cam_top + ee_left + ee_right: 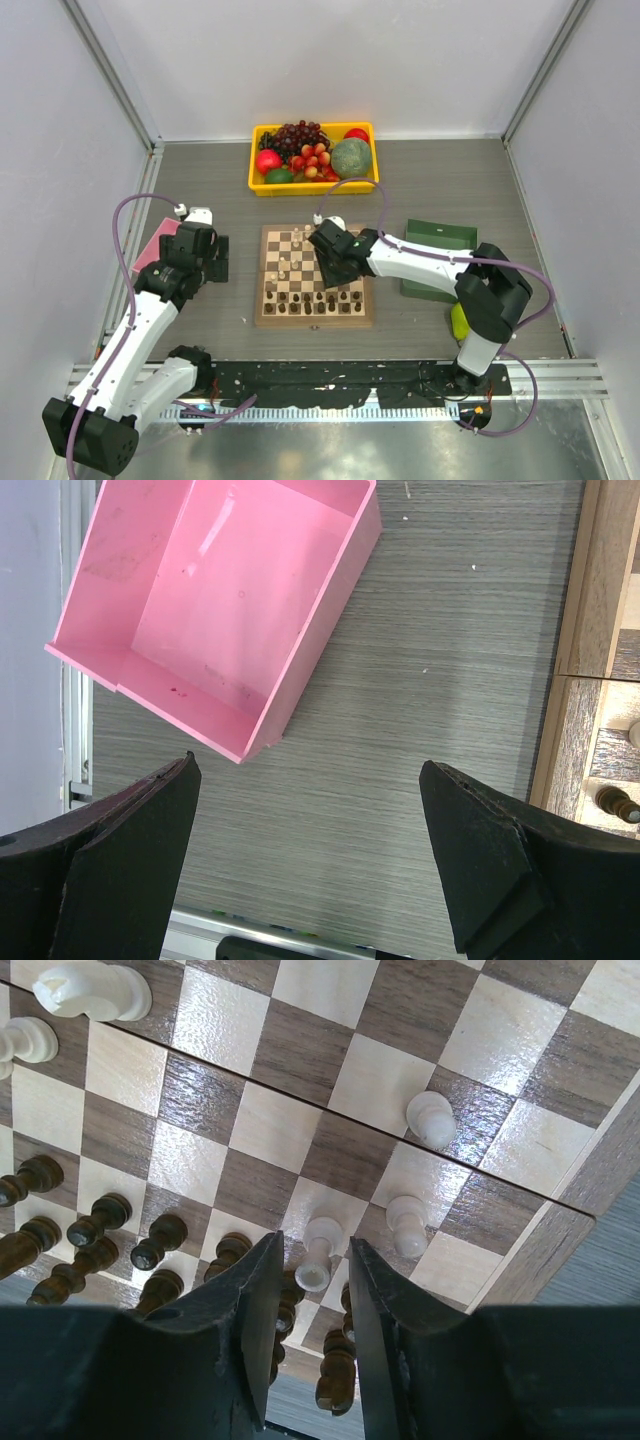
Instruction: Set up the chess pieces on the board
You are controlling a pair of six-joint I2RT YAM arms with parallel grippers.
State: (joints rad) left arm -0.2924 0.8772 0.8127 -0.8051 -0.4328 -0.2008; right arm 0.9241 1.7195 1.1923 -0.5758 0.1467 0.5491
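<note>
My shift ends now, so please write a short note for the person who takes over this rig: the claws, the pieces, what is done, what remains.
Left claw: open, empty, over the bare table between the pink tray and the board.
Right claw: jaws narrow, one on either side of a white pawn beside the dark rows. Whether it grips the pawn is not clear.
Done: dark pieces stand in the two near rows.
Left: white pieces are scattered over the board, some next to the dark rows. They probably belong in the far rows.
</note>
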